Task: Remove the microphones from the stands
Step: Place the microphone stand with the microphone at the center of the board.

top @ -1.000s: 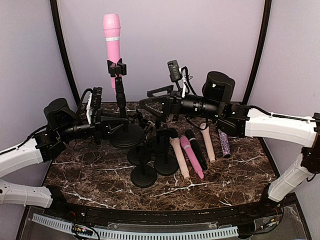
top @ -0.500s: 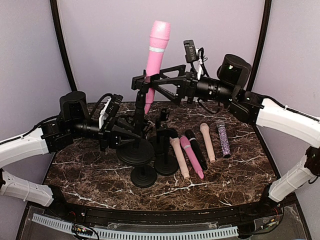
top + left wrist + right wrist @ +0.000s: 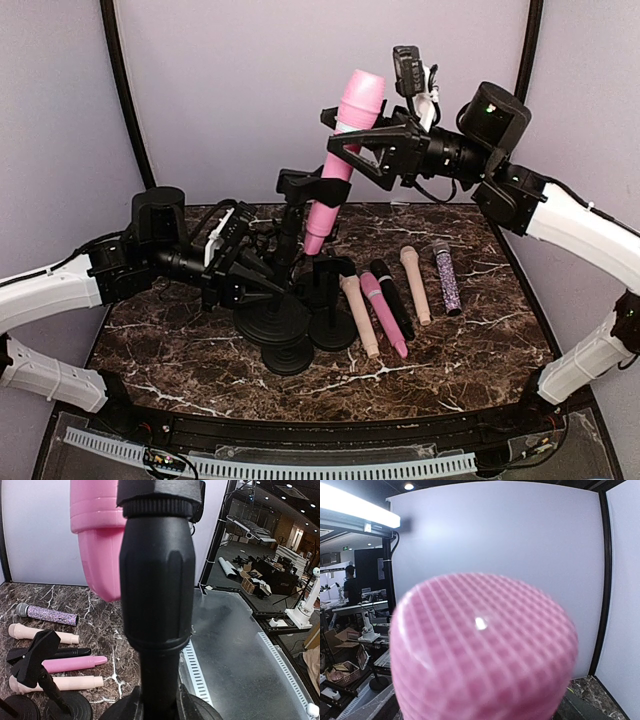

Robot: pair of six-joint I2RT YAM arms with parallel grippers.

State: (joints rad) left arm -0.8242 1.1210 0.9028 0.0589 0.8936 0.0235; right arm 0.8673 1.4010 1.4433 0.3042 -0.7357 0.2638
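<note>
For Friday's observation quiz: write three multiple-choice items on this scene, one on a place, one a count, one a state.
1. In the top view, the microphones lying on the table are: A left of the stands; B right of the stands; C behind the stands.
2. How many lie there? A three; B seven; C five.
3. The left claw is: A shut on the stand pole; B open; C out of sight.
Key: 1 B, they lie by the stands' right side; 2 C, five lie side by side; 3 A, it clamps the pole.
</note>
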